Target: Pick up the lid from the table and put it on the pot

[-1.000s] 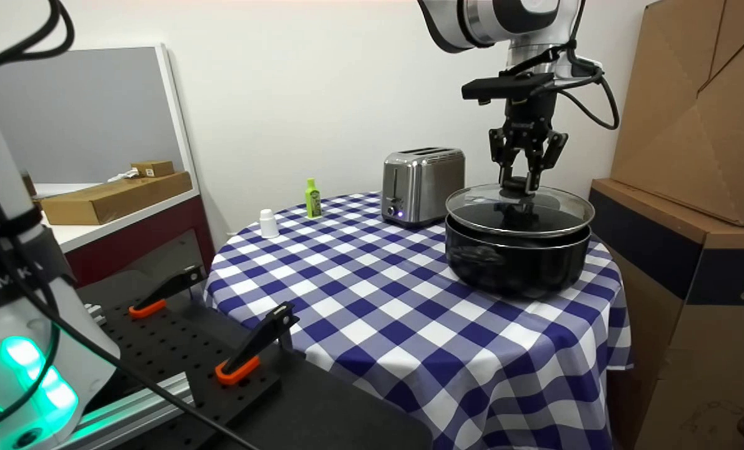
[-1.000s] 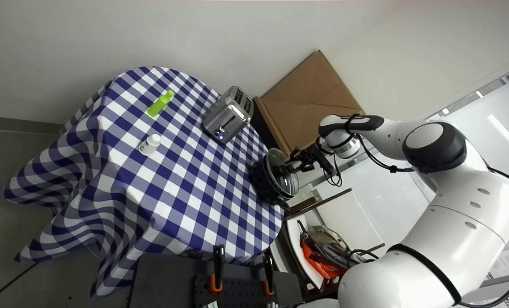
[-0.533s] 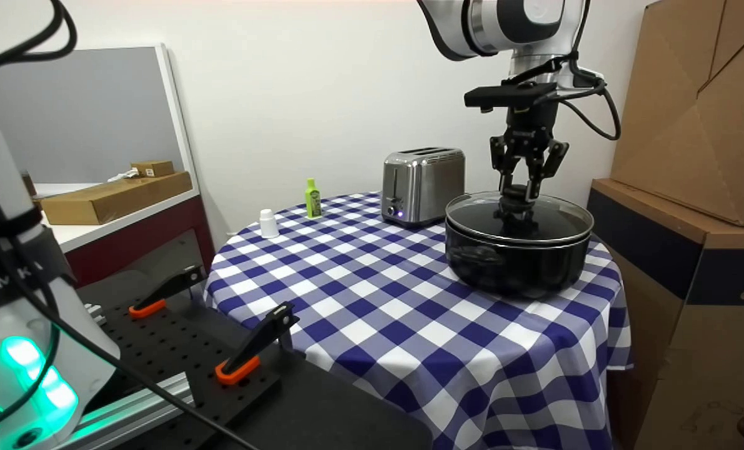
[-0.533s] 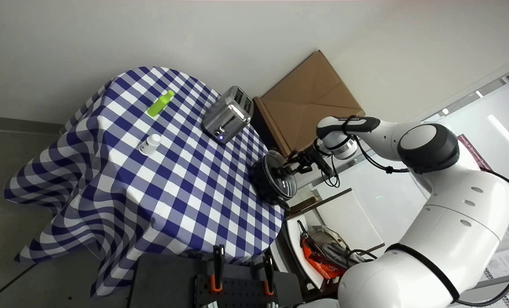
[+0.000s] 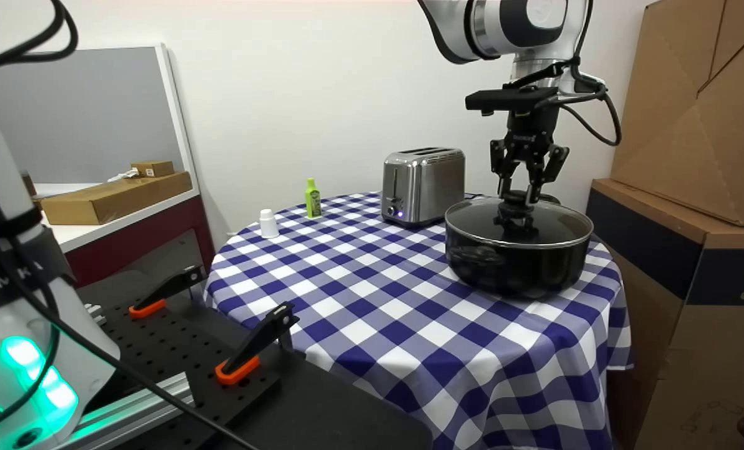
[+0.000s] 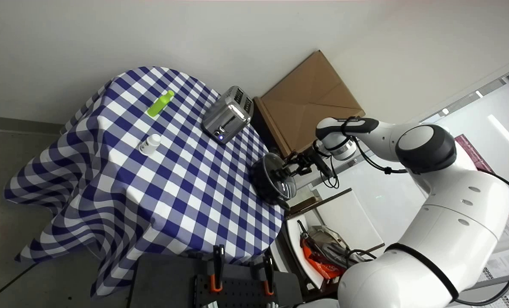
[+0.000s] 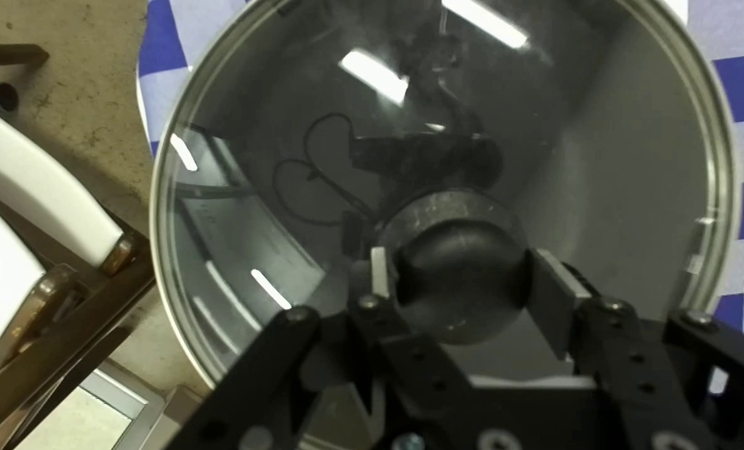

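The clear glass lid (image 5: 556, 222) lies level on the rim of the black pot (image 5: 516, 269), with no gap showing between them. The lid (image 6: 287, 187) and pot (image 6: 262, 182) stand at the table's edge in an exterior view. My gripper (image 5: 518, 192) is right above the lid, pointing down, its fingers on both sides of the dark knob. In the wrist view the gripper (image 7: 466, 275) has its pads against the knob, and the lid's glass (image 7: 616, 187) fills most of the picture. The checkered table (image 5: 359, 294) is under the pot. The pot's inside is hidden in shadow under the glass.
A silver toaster (image 5: 423, 186) stands close beside the pot. A green bottle (image 5: 312, 199) and a white cup (image 5: 268, 224) stand farther off on the table. Large cardboard boxes (image 5: 691, 125) rise close beside the pot. Chairs (image 7: 40, 175) show beyond the table edge.
My gripper has moved down with the lid. The lid was above the pot with a gap a second ago; it now rests on the rim. A pot handle shows behind it.
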Controlling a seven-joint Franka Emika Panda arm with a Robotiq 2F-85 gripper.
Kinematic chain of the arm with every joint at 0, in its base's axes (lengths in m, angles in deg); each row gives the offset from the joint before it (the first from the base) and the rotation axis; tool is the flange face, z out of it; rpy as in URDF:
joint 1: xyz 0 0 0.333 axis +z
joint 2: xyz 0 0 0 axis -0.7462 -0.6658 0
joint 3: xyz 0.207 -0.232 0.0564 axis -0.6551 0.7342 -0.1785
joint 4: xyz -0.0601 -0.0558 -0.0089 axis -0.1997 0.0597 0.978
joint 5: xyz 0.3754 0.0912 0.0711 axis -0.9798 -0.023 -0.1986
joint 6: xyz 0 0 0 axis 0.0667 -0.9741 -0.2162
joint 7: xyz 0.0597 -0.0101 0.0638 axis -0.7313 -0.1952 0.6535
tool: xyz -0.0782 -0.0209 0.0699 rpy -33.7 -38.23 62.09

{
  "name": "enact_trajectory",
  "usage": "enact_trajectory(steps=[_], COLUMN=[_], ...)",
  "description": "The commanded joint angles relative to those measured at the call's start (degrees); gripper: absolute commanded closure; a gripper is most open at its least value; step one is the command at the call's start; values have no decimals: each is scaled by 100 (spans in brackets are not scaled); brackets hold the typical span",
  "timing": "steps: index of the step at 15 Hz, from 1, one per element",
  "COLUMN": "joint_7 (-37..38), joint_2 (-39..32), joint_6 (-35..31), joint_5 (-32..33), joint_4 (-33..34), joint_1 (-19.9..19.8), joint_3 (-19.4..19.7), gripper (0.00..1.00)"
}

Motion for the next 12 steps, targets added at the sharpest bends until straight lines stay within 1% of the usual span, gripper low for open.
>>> enact_trajectory(steps=[1,2,3,4,6,8,9,12], joint_7=[-171,-188,-224,-235,-277,-413,-458,-560], joint_2=[-22,24,132,246,644,1149,1502,2232], joint_6=[313,321,267,208,-42,-284,-475,-760], joint_5=[-200,-233,-272,-300,-238,-138,-52,-35], joint_4=[276,264,180,81,-320,-839,-1249,-2037], joint_1=[-132,-153,-169,-158,-44,93,215,468], joint_3=[-66,-77,-93,-104,-88,-111,-110,-202], gripper=[11,5,0,0,0,0,0,0])
